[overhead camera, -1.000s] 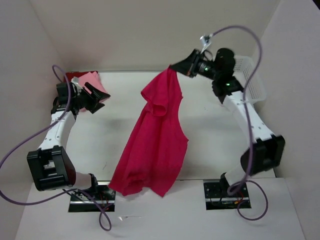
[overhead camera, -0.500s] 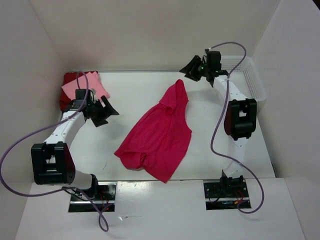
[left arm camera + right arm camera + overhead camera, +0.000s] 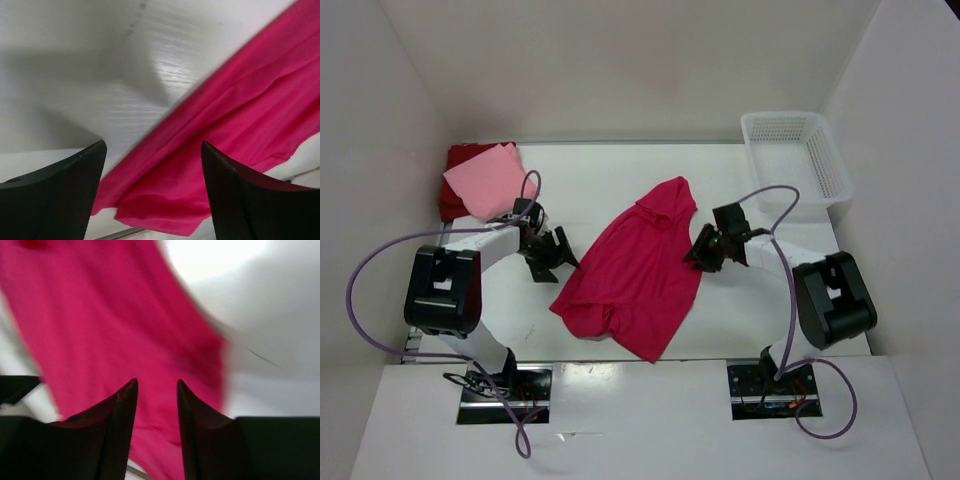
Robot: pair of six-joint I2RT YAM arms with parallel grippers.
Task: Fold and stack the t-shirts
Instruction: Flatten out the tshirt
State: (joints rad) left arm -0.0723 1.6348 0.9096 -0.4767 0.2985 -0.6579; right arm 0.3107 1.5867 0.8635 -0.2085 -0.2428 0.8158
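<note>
The bright crimson-magenta t-shirt [image 3: 638,268] lies rumpled in the middle of the table, running from back right to front left. My left gripper [image 3: 560,262] sits low at its left edge, open, with the cloth [image 3: 235,115] ahead of the wide-spread fingers. My right gripper [image 3: 696,252] is low at the shirt's right edge, open, and a narrow gap shows between its fingertips above the cloth [image 3: 110,315]. The light pink t-shirt [image 3: 485,180] rests folded on the dark red one [image 3: 460,157] at the back left corner.
A white lattice basket [image 3: 798,152] stands at the back right corner against the wall. White walls close the table at the left, back and right. Purple cables loop off both arms.
The right gripper let go of the crimson shirt, which dropped from hanging to lying on the table. Both arms swung down and in to the shirt's two sides.
</note>
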